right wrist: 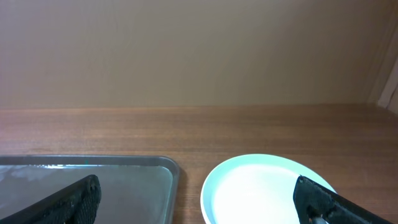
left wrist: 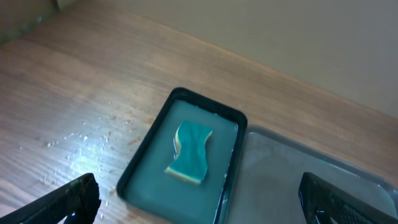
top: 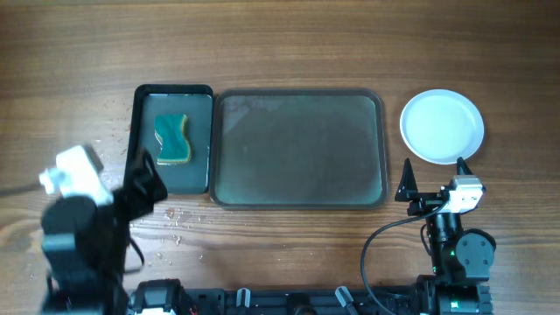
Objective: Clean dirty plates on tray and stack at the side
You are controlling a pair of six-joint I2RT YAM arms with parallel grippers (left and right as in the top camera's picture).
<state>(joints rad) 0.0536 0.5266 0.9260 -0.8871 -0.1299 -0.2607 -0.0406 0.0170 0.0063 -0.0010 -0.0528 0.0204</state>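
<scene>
Two agape, empty: left pincer [left wrist: 199, 186], right pincer [right wrist: 196, 186]; plates [top: 442, 126] beside tray [top: 297, 149], count indiscernible.

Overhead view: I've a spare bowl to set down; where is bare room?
The large grey-green rectangular tray has a bare floor. Bare wooden table runs behind both trays and, in front, between left gripper and right gripper. Crowded: the narrow black tray holding the teal sponge, by the left gripper; the round white plate, before the right one.

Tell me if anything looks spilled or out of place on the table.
Yes: wet droplets are scattered on the wood table, left of the black tray and off its near edge. Nothing else stands out.
</scene>
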